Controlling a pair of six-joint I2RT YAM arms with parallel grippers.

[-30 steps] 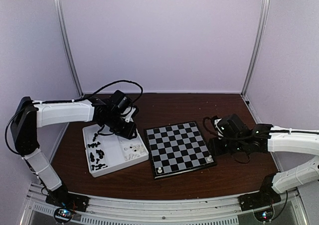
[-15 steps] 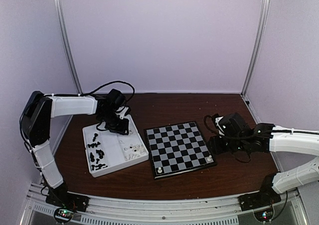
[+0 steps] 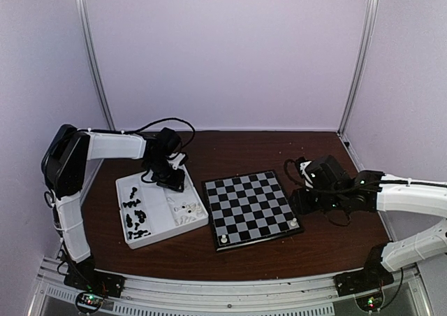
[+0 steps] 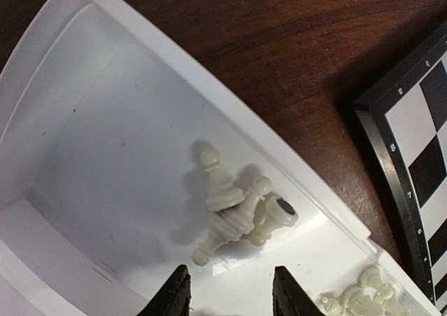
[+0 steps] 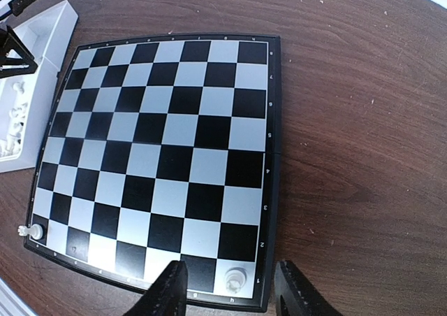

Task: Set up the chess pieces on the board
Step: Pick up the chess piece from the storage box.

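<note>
I see the tray (image 3: 162, 203) on the table (image 3: 237, 148) just left of the board (image 3: 250, 205), chess pieces (image 4: 234, 211) lying in its compartments, one piece (image 3: 223, 240) standing on the board's near-left corner and a second piece (image 3: 293, 222) on its near-right corner.

I record the table (image 5: 349, 120) under the board (image 5: 167, 141) as dark brown wood grain, finely streaked, with a dull sheen. The board itself reads smooth and semi-matt across both black and pale squares. Left of the board, the tray (image 4: 105, 120) is white plastic, smooth and softly reflective, with a few faint scuff marks. The cream pieces (image 4: 222, 190) lying in it look like glossy moulded plastic. The left gripper (image 4: 229, 298) has fingers (image 4: 174, 298) of matt black plastic.
</note>
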